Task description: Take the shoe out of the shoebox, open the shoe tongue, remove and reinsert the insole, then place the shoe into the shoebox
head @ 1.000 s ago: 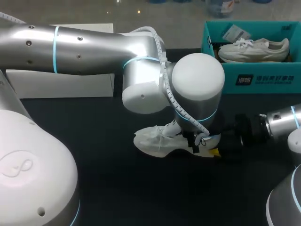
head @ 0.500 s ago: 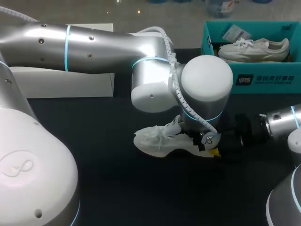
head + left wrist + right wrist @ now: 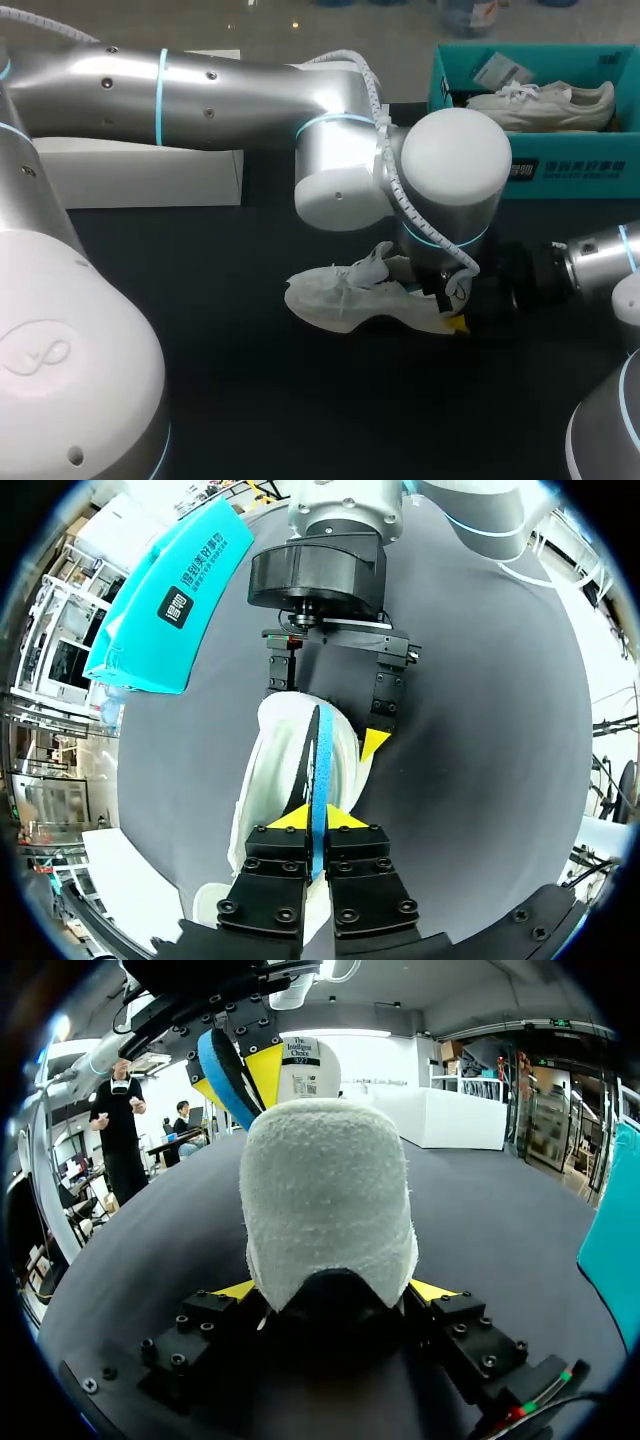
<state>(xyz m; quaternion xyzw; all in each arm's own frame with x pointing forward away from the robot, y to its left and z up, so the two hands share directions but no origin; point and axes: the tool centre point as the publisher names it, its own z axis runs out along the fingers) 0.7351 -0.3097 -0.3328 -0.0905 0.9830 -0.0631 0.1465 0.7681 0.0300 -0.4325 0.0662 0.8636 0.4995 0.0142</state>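
left hand [image 3: 311, 820] pinched narrow on blue insole [image 3: 314, 765], right hand [image 3: 333, 1295] clamping white shoe [image 3: 325, 1185] heel

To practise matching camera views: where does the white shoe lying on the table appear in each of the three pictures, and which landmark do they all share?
Head view: the white shoe lies just below the middle, toe pointing left.
Left wrist view: it stretches away ahead of the left gripper.
Right wrist view: its heel sits between the fingers of the right gripper.
Shared landmark: the teal shoebox, seen in all three views.
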